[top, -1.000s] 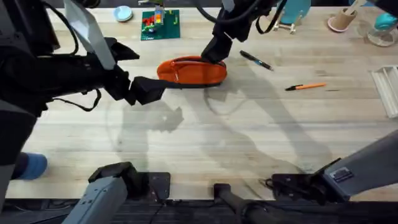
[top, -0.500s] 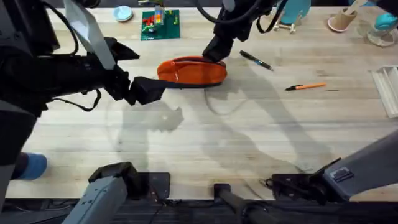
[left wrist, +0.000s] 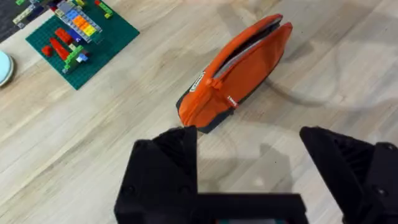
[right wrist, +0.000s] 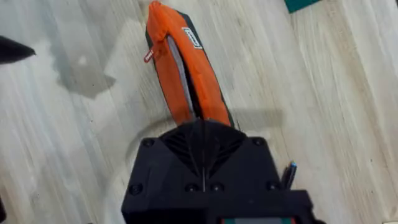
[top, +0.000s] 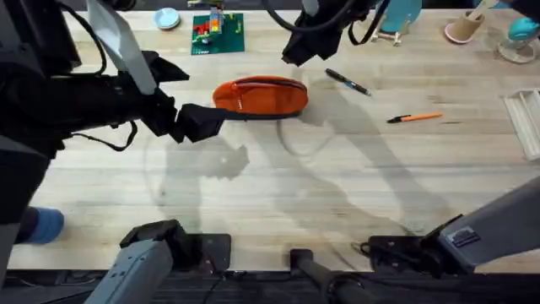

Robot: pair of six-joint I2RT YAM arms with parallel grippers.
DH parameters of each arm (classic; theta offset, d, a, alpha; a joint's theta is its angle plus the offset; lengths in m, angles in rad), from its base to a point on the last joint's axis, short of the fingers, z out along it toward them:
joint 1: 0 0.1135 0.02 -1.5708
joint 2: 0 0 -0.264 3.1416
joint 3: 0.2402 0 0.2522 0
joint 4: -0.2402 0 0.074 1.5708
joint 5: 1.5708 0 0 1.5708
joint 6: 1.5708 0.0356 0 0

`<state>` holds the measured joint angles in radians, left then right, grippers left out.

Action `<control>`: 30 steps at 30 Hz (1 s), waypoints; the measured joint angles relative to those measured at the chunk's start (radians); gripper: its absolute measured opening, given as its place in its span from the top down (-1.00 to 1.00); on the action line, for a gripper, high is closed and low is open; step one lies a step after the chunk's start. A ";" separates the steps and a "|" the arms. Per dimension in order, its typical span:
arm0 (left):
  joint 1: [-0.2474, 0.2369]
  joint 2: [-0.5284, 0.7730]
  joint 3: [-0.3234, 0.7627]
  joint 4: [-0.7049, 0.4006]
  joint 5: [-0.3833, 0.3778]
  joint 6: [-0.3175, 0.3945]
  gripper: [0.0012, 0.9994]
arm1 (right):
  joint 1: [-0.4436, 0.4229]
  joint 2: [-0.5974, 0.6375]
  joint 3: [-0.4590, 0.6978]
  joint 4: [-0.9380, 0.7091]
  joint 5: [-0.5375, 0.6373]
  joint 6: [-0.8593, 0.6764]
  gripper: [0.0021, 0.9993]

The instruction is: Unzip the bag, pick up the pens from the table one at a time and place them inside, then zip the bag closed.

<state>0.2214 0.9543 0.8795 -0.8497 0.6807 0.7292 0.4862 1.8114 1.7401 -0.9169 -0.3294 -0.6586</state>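
- Big open stretch of table [top: 278,194] in front of the bag [top: 260,97], I could swing either arm through there no problem.
- My left gripper [top: 201,121] is parked just beside the bag's left end, so that side's tight.
- My right gripper [top: 299,49] hangs over the far right end.
- Black pen [top: 348,82] and orange pen [top: 414,117] lie out to the right with bare wood around them.
- Green brick plate [top: 218,33] crowds the far edge.

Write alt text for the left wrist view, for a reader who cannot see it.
An orange bag lies on the light wooden table, its top zipper partly open along the far stretch. The left gripper is just short of the bag's near end, black fingers spread wide. A green brick baseplate with coloured bricks sits beyond.
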 joint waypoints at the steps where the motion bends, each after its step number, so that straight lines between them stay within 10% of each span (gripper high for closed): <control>1: 0.000 0.000 0.000 0.000 0.000 0.000 -0.99 | 0.000 0.000 0.000 0.000 -0.002 0.000 0.94; 30: 0.000 0.000 0.000 0.000 0.000 0.000 -0.99 | 0.000 0.085 0.000 -0.002 -0.113 0.000 0.94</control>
<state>0.2214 0.9543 0.8795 -0.8497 0.6807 0.7292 0.4862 1.8968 1.7401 -0.9191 -0.4427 -0.6582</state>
